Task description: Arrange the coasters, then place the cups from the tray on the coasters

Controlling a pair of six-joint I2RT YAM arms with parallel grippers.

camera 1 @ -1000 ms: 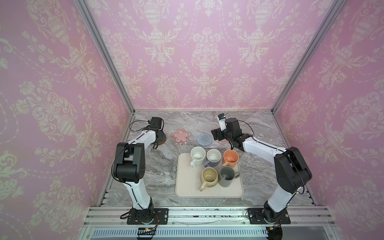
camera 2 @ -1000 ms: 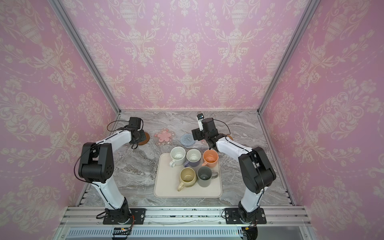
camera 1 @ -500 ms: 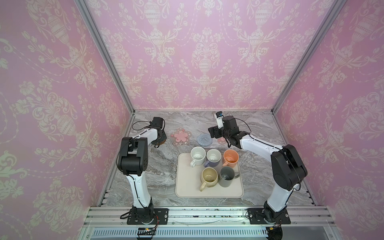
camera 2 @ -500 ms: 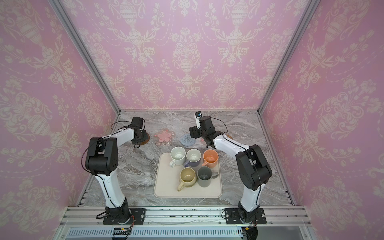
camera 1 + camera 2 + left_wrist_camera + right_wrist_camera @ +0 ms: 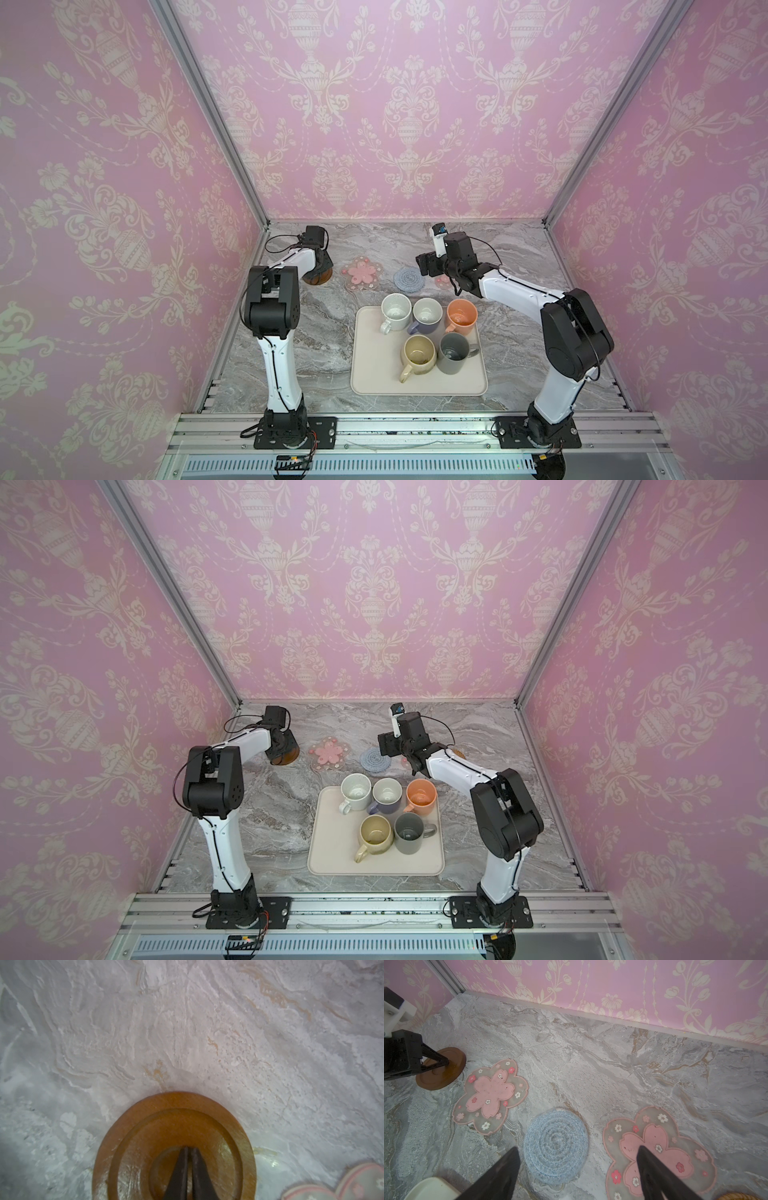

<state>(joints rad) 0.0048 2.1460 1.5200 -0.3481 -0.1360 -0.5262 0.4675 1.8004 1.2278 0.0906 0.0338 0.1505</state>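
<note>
My left gripper (image 5: pixel 189 1148) is shut, its tips resting on the middle of the brown wooden coaster (image 5: pixel 174 1130) at the back left (image 5: pixel 318 277). My right gripper (image 5: pixel 578 1148) is open and hangs above the blue-grey crocheted coaster (image 5: pixel 556 1145) and a pink flower coaster (image 5: pixel 658 1151). Another pink flower coaster (image 5: pixel 362 273) lies between the wooden and blue ones. An edge of the rattan coaster (image 5: pixel 458 752) shows behind the right arm. The beige tray (image 5: pixel 370 374) holds the white (image 5: pixel 395 311), lavender (image 5: pixel 427 316), peach (image 5: pixel 461 318), cream (image 5: pixel 419 354) and grey (image 5: pixel 454 353) cups.
The coasters lie in a row across the marble tabletop (image 5: pixel 316 345), just behind the tray. Pink papered walls (image 5: pixel 407 124) close in the back and both sides. A metal rail (image 5: pixel 415 428) with both arm bases runs along the front.
My left gripper's jaws have closed the last bit over the wooden coaster and its elbow has swung more upright. The right gripper has edged slightly left, staying open.
</note>
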